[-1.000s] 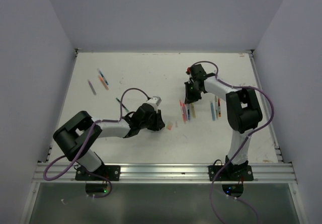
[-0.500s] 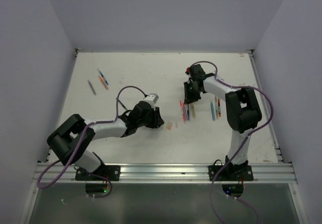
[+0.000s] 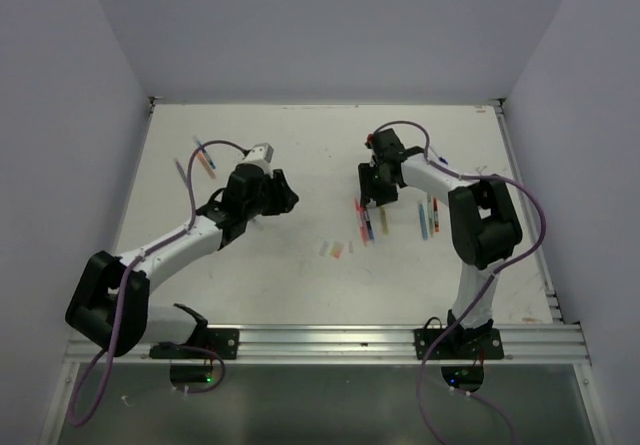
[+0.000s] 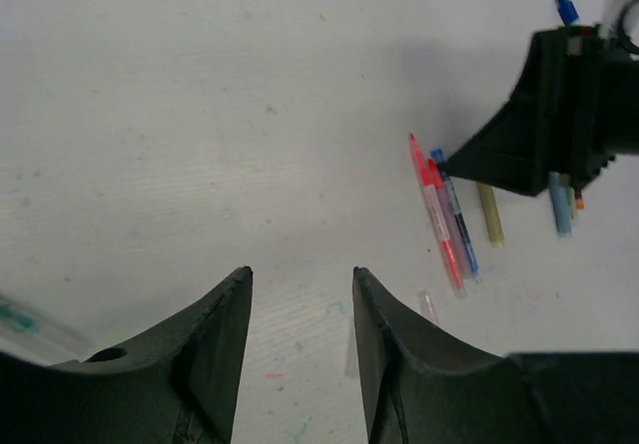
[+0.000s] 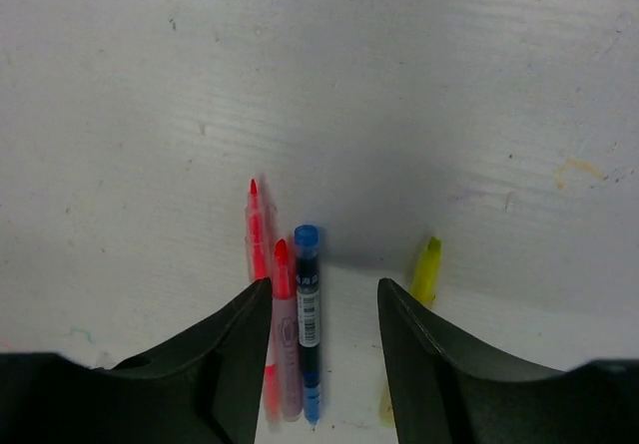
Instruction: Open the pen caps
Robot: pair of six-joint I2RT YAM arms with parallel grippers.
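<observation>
My right gripper (image 5: 320, 299) hangs spread over the blue pen (image 5: 307, 269), poised to pinch it, I judge. My left gripper (image 4: 300, 282) hovers spread and empty over the counter (image 4: 200, 85); it sits well left.

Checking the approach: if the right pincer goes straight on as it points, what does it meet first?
Likely the blue pen, lying just ahead of the open right pincer; depth is unclear.
</observation>
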